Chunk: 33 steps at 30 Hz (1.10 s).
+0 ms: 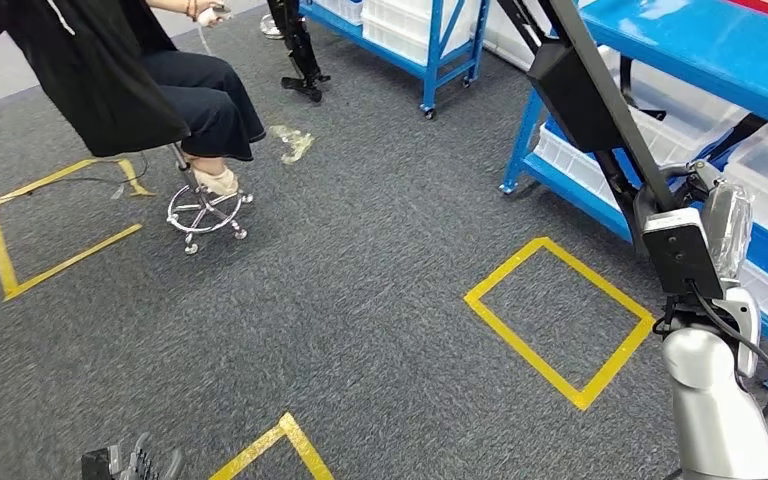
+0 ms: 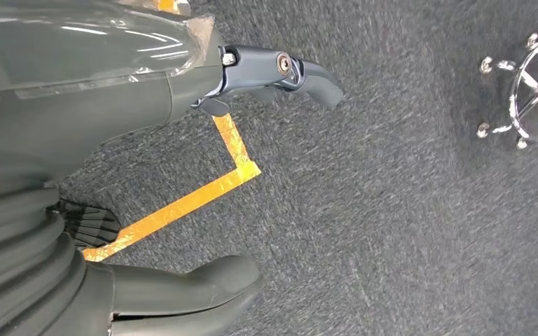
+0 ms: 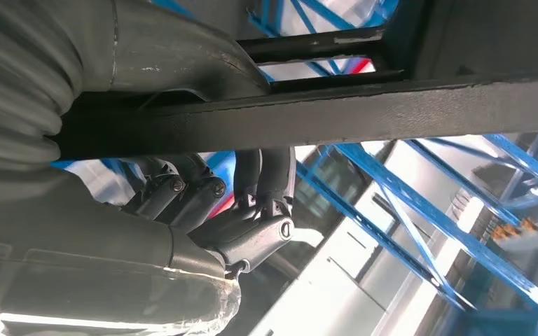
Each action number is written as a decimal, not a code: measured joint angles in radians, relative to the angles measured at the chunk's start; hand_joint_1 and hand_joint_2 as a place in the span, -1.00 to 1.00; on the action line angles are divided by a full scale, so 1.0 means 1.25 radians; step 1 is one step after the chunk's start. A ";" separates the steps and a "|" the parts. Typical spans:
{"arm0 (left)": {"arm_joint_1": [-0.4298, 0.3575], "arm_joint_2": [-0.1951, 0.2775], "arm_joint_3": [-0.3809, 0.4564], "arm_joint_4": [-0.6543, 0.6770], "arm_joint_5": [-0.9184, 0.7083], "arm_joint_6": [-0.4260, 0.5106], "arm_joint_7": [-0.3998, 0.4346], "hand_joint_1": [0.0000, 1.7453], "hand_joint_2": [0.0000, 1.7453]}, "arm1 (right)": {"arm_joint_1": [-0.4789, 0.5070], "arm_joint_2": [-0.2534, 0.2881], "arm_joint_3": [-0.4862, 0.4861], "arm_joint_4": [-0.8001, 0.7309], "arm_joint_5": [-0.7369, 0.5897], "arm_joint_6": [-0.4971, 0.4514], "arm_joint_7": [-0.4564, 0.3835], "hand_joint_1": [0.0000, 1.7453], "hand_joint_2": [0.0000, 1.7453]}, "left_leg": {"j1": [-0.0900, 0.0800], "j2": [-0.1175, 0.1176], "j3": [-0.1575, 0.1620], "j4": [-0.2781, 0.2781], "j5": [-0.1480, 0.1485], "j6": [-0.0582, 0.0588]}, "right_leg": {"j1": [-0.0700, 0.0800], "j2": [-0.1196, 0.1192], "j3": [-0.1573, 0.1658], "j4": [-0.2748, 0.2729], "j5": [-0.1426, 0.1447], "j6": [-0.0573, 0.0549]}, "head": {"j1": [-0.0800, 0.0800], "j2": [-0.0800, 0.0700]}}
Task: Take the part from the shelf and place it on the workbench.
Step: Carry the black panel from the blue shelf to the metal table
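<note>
The right robot hand (image 3: 217,210) has its fingers wrapped around a long black metal part (image 1: 590,90), a bar-and-block frame that slants up past the blue shelf (image 1: 750,50) beside the robot. From where I stand, the pick looks done: the part is off the rack and carried in the air, close to the shelf's white bins (image 1: 660,140). The left robot hand (image 2: 252,77) hangs low over the grey carpet (image 1: 360,280), fingers apart and holding nothing, near a corner of yellow floor tape (image 2: 231,161). A seated person (image 1: 130,70) on a wheeled stool (image 1: 200,205) watches. I judge that the carry and the placing on the worktop are left to do.
</note>
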 joint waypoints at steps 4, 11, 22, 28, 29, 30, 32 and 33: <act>0.006 0.004 0.000 -0.003 0.000 0.001 0.000 -1.00 1.00 | 0.002 0.001 0.000 -0.001 0.001 0.000 0.000 1.00 1.00 | 0.003 0.013 -0.020 0.019 -0.007 -0.017 | 0.000 -0.028 -0.003 -0.001 0.011 -0.021 | -0.003 0.000; 0.006 0.003 0.000 -0.010 -0.006 0.004 0.001 -1.00 1.00 | 0.010 -0.003 -0.002 -0.006 0.001 -0.002 0.000 1.00 1.00 | 0.002 0.079 -0.079 0.179 -0.073 -0.019 | 0.012 -0.087 -0.006 -0.001 0.013 -0.034 | -0.008 0.000; 0.005 0.003 0.000 -0.015 0.001 -0.005 0.010 -1.00 1.00 | 0.058 -0.025 -0.009 -0.046 -0.002 -0.005 -0.001 1.00 1.00 | -0.011 0.065 0.010 -0.005 -0.008 0.027 | 0.019 -0.056 -0.079 0.147 -0.063 -0.029 | -0.002 0.000; 0.001 -0.005 -0.002 -0.002 0.000 -0.016 0.016 -1.00 1.00 | 0.129 -0.027 -0.024 -0.093 0.012 -0.014 0.000 1.00 1.00 | -0.008 0.004 0.006 0.001 -0.005 0.022 | 0.012 -0.020 -0.047 0.071 -0.016 -0.001 | 0.003 0.000; -0.002 -0.006 -0.003 0.000 -0.001 -0.016 0.016 -1.00 1.00 | 0.138 -0.027 -0.027 -0.102 0.014 -0.016 -0.001 1.00 1.00 | -0.008 -0.005 0.004 0.004 -0.004 0.018 | 0.010 -0.010 -0.027 0.030 -0.001 0.000 | 0.004 0.000; -0.006 -0.006 -0.004 0.003 -0.002 -0.016 0.015 -1.00 1.00 | 0.147 -0.026 -0.030 -0.111 0.017 -0.018 -0.001 1.00 1.00 | -0.009 -0.013 0.000 0.005 -0.003 0.013 | 0.010 -0.004 -0.016 0.008 0.007 -0.003 | 0.004 0.000; -0.011 -0.006 -0.007 0.011 -0.004 -0.015 0.013 -1.00 1.00 | 0.169 -0.024 -0.035 -0.132 0.023 -0.020 -0.003 1.00 1.00 | -0.007 -0.027 -0.004 0.003 0.002 0.003 | 0.013 -0.015 -0.012 0.002 0.011 -0.014 | 0.004 0.000; -0.012 -0.005 -0.009 0.017 -0.005 -0.014 0.011 -1.00 1.00 | 0.179 -0.022 -0.038 -0.143 0.026 -0.020 -0.005 1.00 1.00 | -0.006 -0.026 -0.008 0.004 0.002 -0.001 | 0.012 -0.022 -0.011 0.000 0.014 -0.019 | 0.004 0.000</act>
